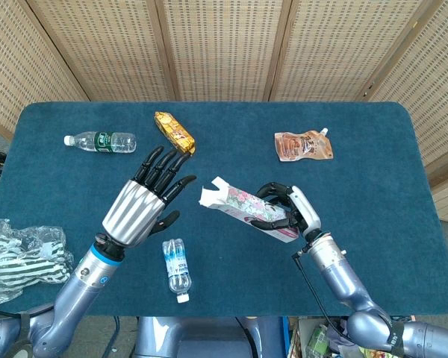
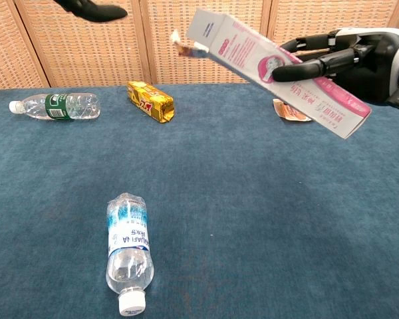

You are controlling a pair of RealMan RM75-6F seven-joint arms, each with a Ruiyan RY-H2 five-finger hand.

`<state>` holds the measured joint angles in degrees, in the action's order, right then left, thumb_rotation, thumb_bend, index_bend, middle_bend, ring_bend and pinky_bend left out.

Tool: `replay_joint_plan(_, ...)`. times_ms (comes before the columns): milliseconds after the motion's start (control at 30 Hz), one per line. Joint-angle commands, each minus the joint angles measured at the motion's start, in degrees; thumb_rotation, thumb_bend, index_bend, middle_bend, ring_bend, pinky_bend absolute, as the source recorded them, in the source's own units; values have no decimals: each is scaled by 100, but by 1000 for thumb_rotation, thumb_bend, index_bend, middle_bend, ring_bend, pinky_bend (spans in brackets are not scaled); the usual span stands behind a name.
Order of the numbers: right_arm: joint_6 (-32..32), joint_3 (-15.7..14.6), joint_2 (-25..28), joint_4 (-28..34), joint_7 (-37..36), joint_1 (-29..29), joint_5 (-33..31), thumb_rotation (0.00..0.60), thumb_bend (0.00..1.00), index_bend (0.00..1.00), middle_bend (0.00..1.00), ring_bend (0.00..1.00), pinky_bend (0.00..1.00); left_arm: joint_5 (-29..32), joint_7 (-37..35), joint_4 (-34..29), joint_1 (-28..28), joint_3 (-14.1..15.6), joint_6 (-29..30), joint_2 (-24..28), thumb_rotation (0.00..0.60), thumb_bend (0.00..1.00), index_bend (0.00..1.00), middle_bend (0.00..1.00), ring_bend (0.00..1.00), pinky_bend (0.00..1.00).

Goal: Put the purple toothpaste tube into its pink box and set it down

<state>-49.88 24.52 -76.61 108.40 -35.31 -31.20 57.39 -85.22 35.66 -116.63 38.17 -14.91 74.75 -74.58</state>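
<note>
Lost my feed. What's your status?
Left robot hand open, raised. Right robot hand holds pink box tilted, flap open, airborne. Tube not visible. Nothing in the way.

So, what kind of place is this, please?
Probably a staged indoor test setup, not a home: a table under blue cloth, woven screen panels behind it, and unrelated goods spread out, like a snack bar and a drink pouch.

Both arms are finished in silver-grey metal. The left robot hand (image 1: 140, 206) has a ribbed silver back, black fingers and a blue wrist ring. A white shell and a black cable are noted at the right robot hand (image 1: 295, 214).
</note>
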Motion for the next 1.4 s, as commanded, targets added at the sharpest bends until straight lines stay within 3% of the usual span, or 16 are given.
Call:
replay_joint_plan(33, 42, 19, 28, -243, -1052, 386, 741, 600, 5, 539, 471, 343, 445, -194, -221, -109, -188, 97, 209, 125, 600, 258, 219, 0, 0, 0)
replay_joint_plan(167, -253, -165, 66, -668, -2300, 818, 1656, 600, 5, 539, 471, 343, 445, -596, -707, 90, -609, 438, 678, 205, 600, 258, 219, 0, 0, 0)
replay_joint_plan(333, -564, -481, 27, -1231, -2362, 950, 2160, 600, 5, 539, 470, 343, 445, -859, -1025, 474, -873, 641, 978, 184, 600, 257, 219, 0, 0, 0)
replay_joint_plan(800, -1374, -1117, -111, -2416, -899, 1371, 2118, 600, 5, 539, 468, 343, 445, -1164, -2061, 1644, -1627, 1159, 1675, -82, 600, 258, 219, 0, 0, 0)
replay_joint_plan(1067, -1472, -1359, -330, -3130, -280, 1529, 1891, 600, 4, 539, 469, 343, 445, -1019, -2775, 2268, -1853, 1218, 1748, -255, 600, 258, 219, 0, 0, 0)
replay_joint_plan(1400, -1650, -1546, -749, -3879, 1282, 1618, 1637, 600, 5, 539, 464, 343, 445, -983, -2955, 2621, -2043, 1240, 1812, -381, 600, 258, 219, 0, 0, 0)
